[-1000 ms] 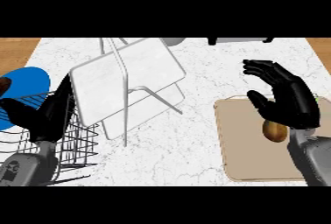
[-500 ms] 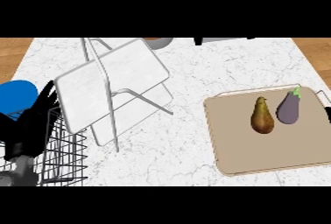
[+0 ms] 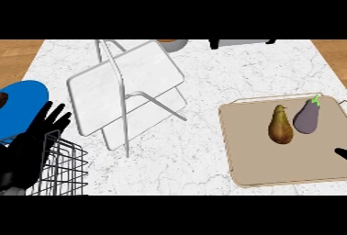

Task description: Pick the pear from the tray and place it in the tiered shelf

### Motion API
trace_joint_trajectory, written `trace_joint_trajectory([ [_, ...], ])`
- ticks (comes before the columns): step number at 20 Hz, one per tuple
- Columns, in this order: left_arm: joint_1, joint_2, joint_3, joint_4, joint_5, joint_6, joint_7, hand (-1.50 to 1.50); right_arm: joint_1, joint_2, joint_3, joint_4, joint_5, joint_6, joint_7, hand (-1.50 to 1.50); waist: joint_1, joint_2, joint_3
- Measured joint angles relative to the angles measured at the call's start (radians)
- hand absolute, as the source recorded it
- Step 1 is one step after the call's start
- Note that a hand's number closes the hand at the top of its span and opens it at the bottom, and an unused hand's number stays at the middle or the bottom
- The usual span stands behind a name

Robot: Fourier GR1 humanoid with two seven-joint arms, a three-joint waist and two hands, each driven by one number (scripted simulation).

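Here the pear (image 3: 281,125) lies on the beige tray (image 3: 271,165), in the tray's upper half, its narrow end pointing away from the robot. Just beside it on the right, on the same tray, lies a purple eggplant (image 3: 306,117) with a green stem, leaning toward the pear; whether the two touch cannot be told. The tray sits on the white marble counter (image 3: 224,78), well to the right of the tiered shelf (image 3: 129,92).

The tiered shelf stands left of the tray, a grey wire frame carrying two pale flat panels, tilted as seen from above. Between shelf and tray lies a bare strip of counter, with nothing standing in that stretch.

Left of the shelf, at the counter's edge, is a blue plate (image 3: 24,103). Below the plate, a black wire basket (image 3: 64,170) sits at the lower left corner. The left hand (image 3: 30,147) shows there in front of the basket, fingers straight and spread, pointing up toward the plate, holding nothing.

Of the right hand (image 3: 341,153) only a dark tip shows at the view's right edge, over the tray and below the eggplant; how it is set cannot be told.

Beyond the shelf, at the counter's far edge, a grey round object (image 3: 173,44) and a grey boxy object (image 3: 237,42) are partly cut off.
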Motion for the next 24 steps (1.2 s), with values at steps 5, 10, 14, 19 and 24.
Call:
trace_joint_trajectory([
  [5, 0.052, 0.07, -0.065, -0.09, 0.018, -0.031, 0.028, 0.0, 0.017, -0.059, 0.045, -0.105, 0.02, 0.037, 0.14, -1.5, 0.019, 0.009, -0.009],
  [10, 0.094, 0.096, -0.085, -0.152, 0.028, -0.015, 0.041, 0.0, -0.008, -0.112, 0.077, -0.185, 0.061, 0.022, 0.354, -1.5, 0.041, 0.017, -0.016],
  [14, 0.109, 0.119, -0.106, -0.179, 0.031, -0.017, 0.036, 0.0, -0.048, -0.141, 0.107, -0.212, 0.116, -0.008, 0.517, -1.5, 0.057, 0.025, -0.019],
  [19, 0.155, 0.101, -0.09, -0.216, 0.035, 0.017, 0.038, 0.0, -0.105, -0.158, 0.172, -0.231, 0.193, -0.022, 0.706, -1.5, 0.074, 0.026, -0.016],
  [24, 0.193, 0.15, -0.13, -0.253, 0.043, -0.002, 0.041, 0.0, -0.178, -0.15, 0.254, -0.22, 0.242, 0.004, 0.849, -1.5, 0.084, 0.03, -0.015],
])
